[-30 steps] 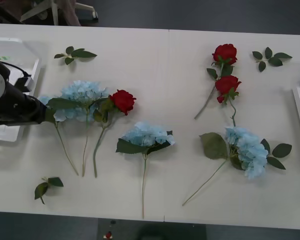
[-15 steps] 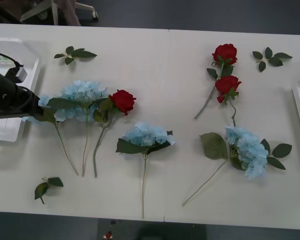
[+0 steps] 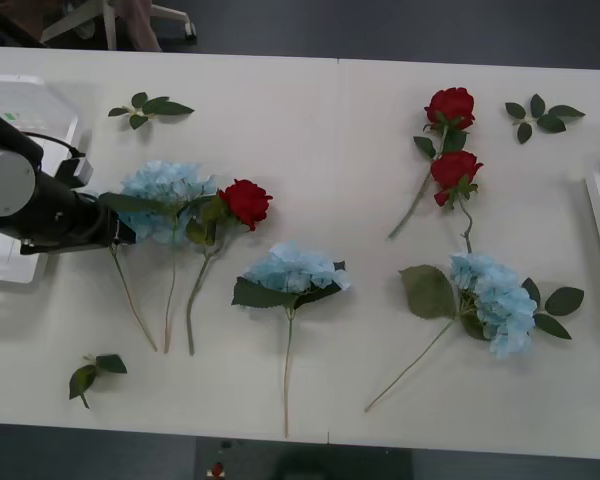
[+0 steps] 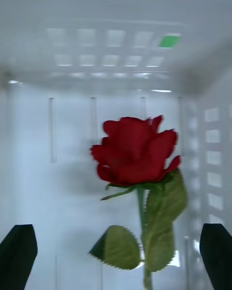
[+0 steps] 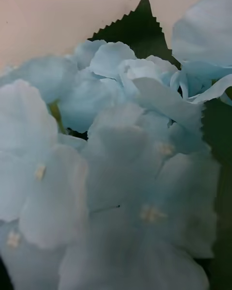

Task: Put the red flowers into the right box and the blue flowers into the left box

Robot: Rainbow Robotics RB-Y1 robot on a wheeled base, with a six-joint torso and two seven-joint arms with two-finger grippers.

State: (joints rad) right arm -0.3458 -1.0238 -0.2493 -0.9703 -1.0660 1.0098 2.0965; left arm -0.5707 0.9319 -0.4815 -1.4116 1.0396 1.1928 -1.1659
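White table (image 3: 360,150) — right box (image 4: 116,58) holds one of the red flowers (image 4: 135,150).

Looks like an office or lab room: long white table (image 3: 340,150) made of two joined tops, dark floor (image 3: 400,30) beyond it, and chair legs (image 3: 110,20) at the far edge

Long white surface (image 3: 310,130) made of two panels, with a thin seam running front to back near the middle. Beyond its far edge, dark grey floor (image 3: 400,30), with pale chair legs (image 3: 110,20) standing at the far left corner. Even, soft light, faint shadows only.
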